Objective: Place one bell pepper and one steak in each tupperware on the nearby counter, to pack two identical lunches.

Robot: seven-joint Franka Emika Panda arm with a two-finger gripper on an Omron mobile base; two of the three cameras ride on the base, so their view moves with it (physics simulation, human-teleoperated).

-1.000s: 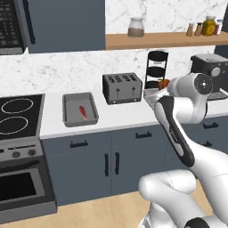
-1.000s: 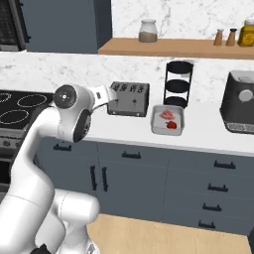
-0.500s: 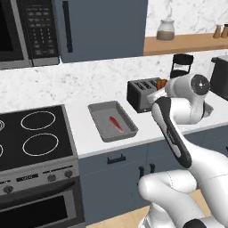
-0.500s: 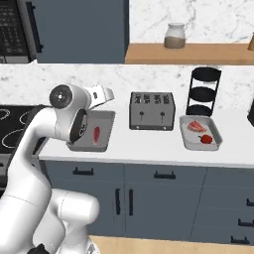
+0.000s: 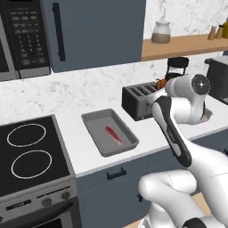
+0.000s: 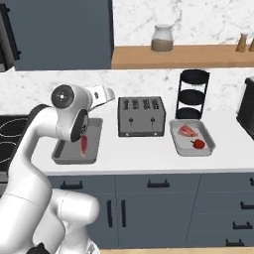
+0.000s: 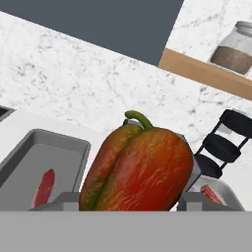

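Note:
My gripper (image 7: 129, 201) is shut on a glossy red bell pepper (image 7: 142, 170) with a green stem, held up above the white counter (image 6: 149, 156). From the left base view the pepper (image 5: 161, 83) peeks out beside the hand, over the toaster. One grey tupperware (image 5: 109, 132) lies left of the toaster with a steak (image 5: 114, 135) in it; my arm partly covers this tray (image 6: 94, 130) in the right base view. The other tupperware (image 6: 192, 138), right of the toaster, holds a steak (image 6: 187, 131) and a second bell pepper (image 6: 198, 144).
A dark slotted toaster (image 6: 141, 116) stands between the trays. A black tiered rack (image 6: 193, 94) is behind the right tray. The stove (image 5: 26, 151) lies left of the counter, under a microwave (image 5: 22, 35). A jar (image 6: 161, 38) sits on the wooden shelf.
The base has driven left, so both base views have shifted and the left tray now sits nearer the arm. The pepper has stayed in the gripper.

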